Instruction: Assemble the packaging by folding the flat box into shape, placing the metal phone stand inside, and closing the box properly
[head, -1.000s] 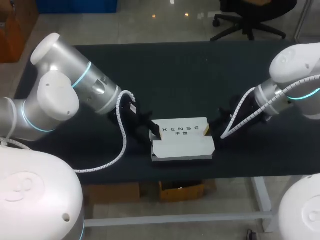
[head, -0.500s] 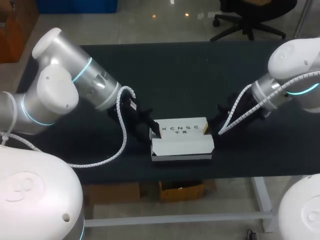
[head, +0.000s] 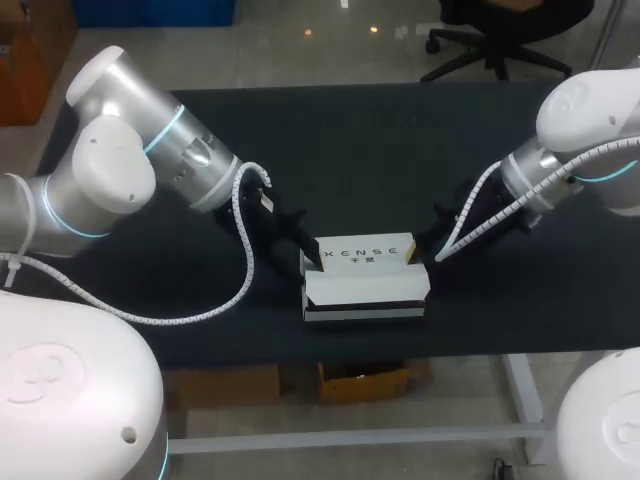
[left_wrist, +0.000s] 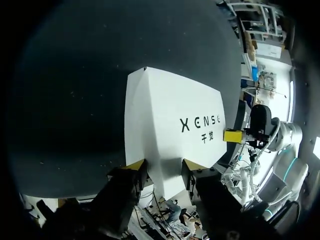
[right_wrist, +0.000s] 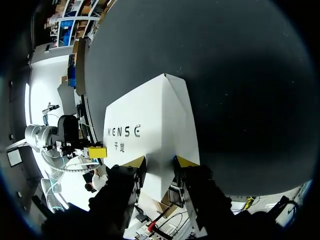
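Observation:
A white box (head: 365, 272) with dark print on its top lies across the near middle of the black table (head: 400, 140), its lid lifted a little at the front. My left gripper (head: 312, 262) is shut on the box's left end, which sits between its yellow tips (left_wrist: 163, 165) with both fingers touching it. At the other end my right gripper (head: 415, 258) is likewise shut on the box (right_wrist: 150, 125), a yellow tip on each side (right_wrist: 159, 161). From each wrist the box (left_wrist: 170, 125) stretches ahead to the other arm's gripper (left_wrist: 232, 136). No metal phone stand shows in any view.
The black tabletop stretches bare behind and beside the box. The table's front edge (head: 360, 345) runs just in front of the box.
Both arms have shifted a little, but the box is still in the same place. The box's front has opened a little, so a dark gap now shows along its lower edge.

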